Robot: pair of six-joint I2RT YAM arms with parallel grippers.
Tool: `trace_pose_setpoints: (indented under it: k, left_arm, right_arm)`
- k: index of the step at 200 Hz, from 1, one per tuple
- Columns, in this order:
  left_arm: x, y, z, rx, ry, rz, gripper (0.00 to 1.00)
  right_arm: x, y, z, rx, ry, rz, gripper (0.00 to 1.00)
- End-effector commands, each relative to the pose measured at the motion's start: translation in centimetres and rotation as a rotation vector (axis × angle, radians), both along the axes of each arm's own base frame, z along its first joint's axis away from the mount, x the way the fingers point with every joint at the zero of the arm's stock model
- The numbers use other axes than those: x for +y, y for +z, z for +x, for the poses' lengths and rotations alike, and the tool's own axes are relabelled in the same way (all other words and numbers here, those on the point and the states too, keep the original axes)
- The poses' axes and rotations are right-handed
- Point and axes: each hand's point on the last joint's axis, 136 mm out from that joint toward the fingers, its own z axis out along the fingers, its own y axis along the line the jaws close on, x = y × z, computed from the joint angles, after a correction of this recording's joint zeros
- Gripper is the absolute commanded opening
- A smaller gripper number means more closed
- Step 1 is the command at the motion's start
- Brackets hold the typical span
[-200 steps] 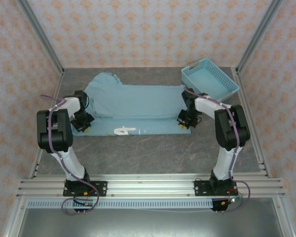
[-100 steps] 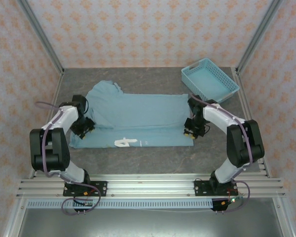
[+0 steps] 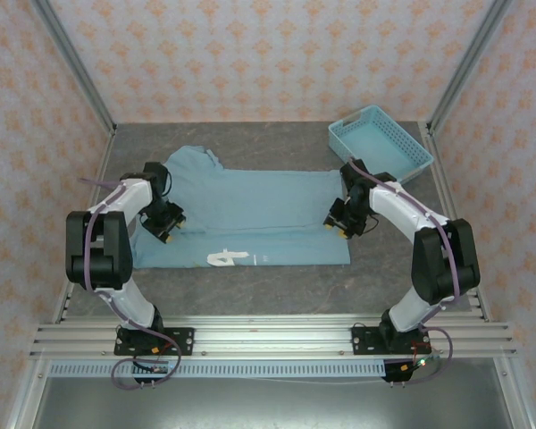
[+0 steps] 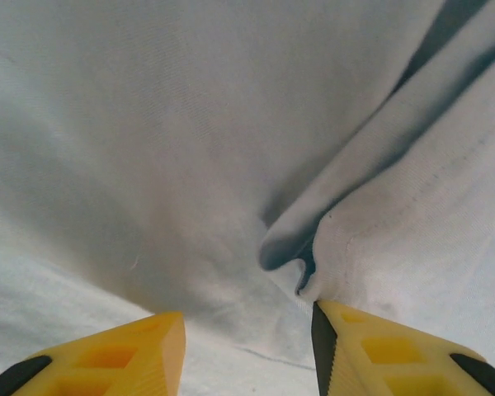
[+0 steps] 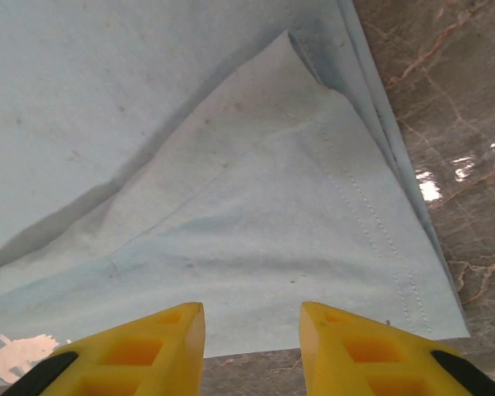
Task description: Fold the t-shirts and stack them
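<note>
A light teal t-shirt (image 3: 250, 201) lies spread and folded lengthwise across the middle of the table, with a bit of white print (image 3: 228, 258) at its near edge. My left gripper (image 3: 167, 226) hovers over the shirt's left end, open; its yellow fingers (image 4: 371, 355) stand apart just above wrinkled cloth (image 4: 190, 148), the right one touching a fold. My right gripper (image 3: 338, 223) is over the shirt's right end, open as well, above a folded-over corner (image 5: 297, 190) with nothing between the fingers (image 5: 140, 351).
A light blue plastic lattice basket (image 3: 409, 166) stands at the back right corner, close behind the right arm. Bare grey marble tabletop (image 3: 250, 290) runs between the shirt and the near rail. Metal frame posts (image 3: 80, 85) and patterned walls enclose the table.
Both grippers have opened and let go of the cloth. The shirt's near edge has shifted slightly toward the front and lies flat. Both arms shifted a little over the shirt's ends.
</note>
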Motion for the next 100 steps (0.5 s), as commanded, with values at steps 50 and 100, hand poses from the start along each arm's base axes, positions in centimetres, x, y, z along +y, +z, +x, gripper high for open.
trace_pose_setpoints:
  k: [50, 100]
  left_arm:
    - [0.0, 2.9, 2.8, -0.113, 0.063, 0.065, 0.46]
    - [-0.1, 2.2, 2.2, -0.092, 0.108, 0.065, 0.48]
  right_arm:
    - [0.0, 0.5, 0.3, -0.012, -0.019, 0.007, 0.36]
    - [0.1, 0.2, 0.3, -0.005, -0.016, 0.011, 0.36]
